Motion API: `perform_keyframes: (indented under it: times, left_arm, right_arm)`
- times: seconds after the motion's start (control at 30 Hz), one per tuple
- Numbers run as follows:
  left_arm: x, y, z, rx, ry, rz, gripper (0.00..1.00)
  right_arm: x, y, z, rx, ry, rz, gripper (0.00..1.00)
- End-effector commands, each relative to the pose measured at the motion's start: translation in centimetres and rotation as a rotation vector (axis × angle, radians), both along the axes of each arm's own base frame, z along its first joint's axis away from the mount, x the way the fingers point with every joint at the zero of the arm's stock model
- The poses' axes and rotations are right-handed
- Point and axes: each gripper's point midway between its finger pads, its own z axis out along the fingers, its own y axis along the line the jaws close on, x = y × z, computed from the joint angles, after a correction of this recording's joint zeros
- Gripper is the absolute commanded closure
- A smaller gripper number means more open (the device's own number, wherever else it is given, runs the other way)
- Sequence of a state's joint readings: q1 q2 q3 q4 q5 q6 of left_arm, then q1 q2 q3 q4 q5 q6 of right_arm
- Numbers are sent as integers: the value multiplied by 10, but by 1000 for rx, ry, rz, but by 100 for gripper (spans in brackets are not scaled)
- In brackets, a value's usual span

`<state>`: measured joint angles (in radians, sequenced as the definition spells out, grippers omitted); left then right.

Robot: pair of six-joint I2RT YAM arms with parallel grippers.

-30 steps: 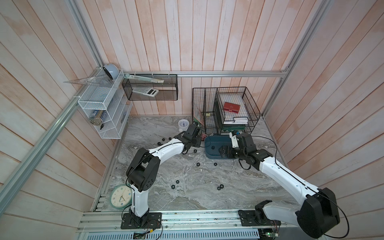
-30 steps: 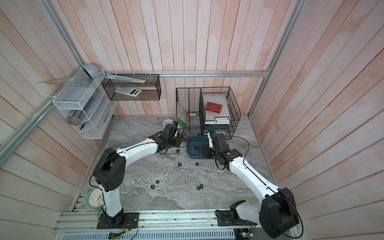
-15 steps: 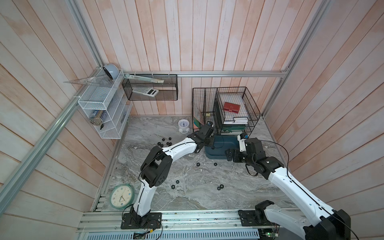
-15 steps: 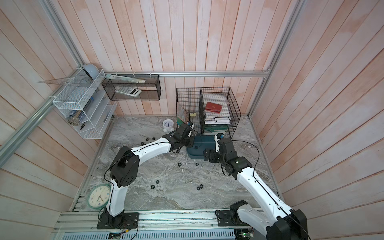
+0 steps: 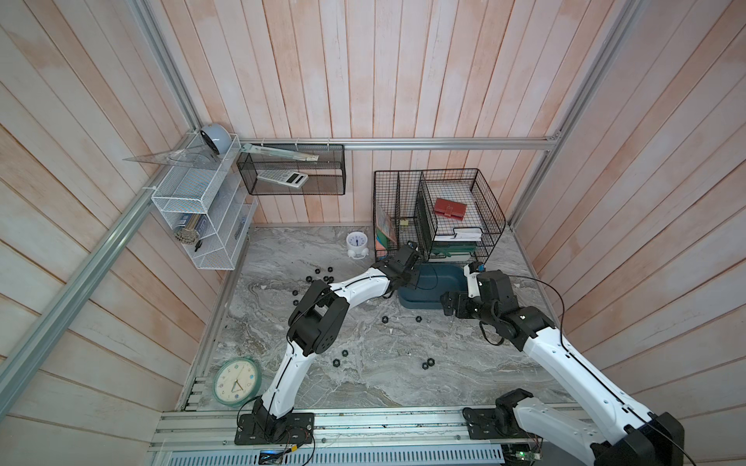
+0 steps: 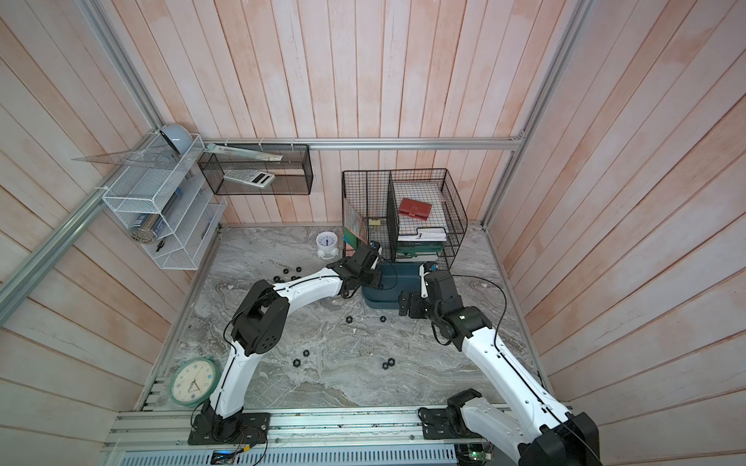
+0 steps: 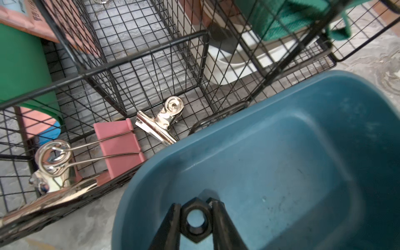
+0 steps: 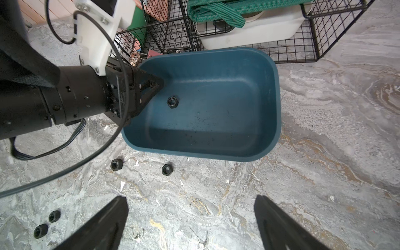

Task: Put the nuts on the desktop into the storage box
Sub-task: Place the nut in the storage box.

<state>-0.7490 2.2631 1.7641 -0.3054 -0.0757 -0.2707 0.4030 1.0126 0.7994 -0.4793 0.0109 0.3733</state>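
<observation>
Done: one nut (image 8: 172,102) is inside the box (image 8: 194,152). I see no other in there.
Left hand (image 8: 161,84): it reaches over the box's end. Its fingers are slightly parted, and a nut is still between them, above the box floor.
Right hand (image 8: 190,198): spread wide and empty, hovering over the worktop (image 5: 383,387) just in front of the box.
Left to do: I count about a dozen nuts on the worktop. There is a cluster (image 5: 325,278) far to the left, two (image 8: 166,169) just before the box, and four nearer the rail.
Progress: barely begun, by my judgement.
Around: black wire baskets (image 5: 440,218) stand right behind the box, with clips (image 7: 119,145) inside. A small clock (image 5: 357,245) stands near the cluster, a round clock (image 5: 236,382) lies at the near left corner, and a white rack (image 5: 202,218) hangs on the wall.
In the way: the baskets crowd the box's far rim. The left arm (image 5: 355,286) stretches between the cluster and the box, so both hands would meet there.
</observation>
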Motion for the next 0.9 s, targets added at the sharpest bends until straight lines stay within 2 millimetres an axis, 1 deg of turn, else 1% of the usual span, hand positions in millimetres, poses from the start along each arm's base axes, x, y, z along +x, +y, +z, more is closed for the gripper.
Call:
perform_keyframes:
  times: [0.0, 0.03, 0.07, 0.13, 0.23, 0.3, 0.33, 0.37, 0.4, 0.47, 0.53, 0.57, 0.6, 0.7, 0.87]
  left_arm:
    - [3, 1, 7, 0, -14, 2, 58]
    - [2, 1, 12, -7, -18, 3, 49]
    - [2, 1, 14, -12, -17, 6, 45]
    - [0, 3, 24, -26, -22, 16, 41]
    - [-3, 7, 38, -36, -28, 27, 31]
    - [-5, 11, 50, -39, -37, 35, 28]
    - [-7, 14, 57, -42, -44, 42, 25]
    - [-7, 18, 65, -45, -53, 51, 22]
    - [-8, 22, 70, -45, -60, 64, 15]
    - [-10, 31, 82, -56, -68, 81, 13]
    - [-12, 42, 91, -65, -76, 107, 5]
    - [-13, 48, 94, -66, -78, 120, 4]
    - [-13, 56, 95, -63, -77, 138, 0]
    - [-14, 75, 96, -55, -69, 184, 0]
    - [-15, 110, 87, -28, -42, 286, 0]
  right_arm:
    - [-1, -2, -6, -12, 23, -5, 2]
    - [1, -1, -5, -9, 23, 1, 2]
    - [2, 0, -5, -8, 23, 1, 2]
    - [4, 1, -6, -7, 21, 4, 2]
    - [10, 4, -4, -2, 7, 7, 2]
    - [12, 7, -5, 6, 5, 14, 2]
    - [14, 8, -4, 11, 3, 19, 2]
    - [16, 10, -4, 16, 1, 22, 2]
    - [18, 12, -4, 23, 0, 28, 2]
    - [22, 17, -4, 38, -5, 39, 2]
    - [26, 25, -3, 63, -4, 62, 2]
    - [28, 30, -3, 76, -2, 81, 2]
    - [30, 35, -3, 91, 2, 99, 2]
    - [37, 48, -5, 124, 22, 135, 2]
    - [46, 61, -9, 141, 44, 162, 2]
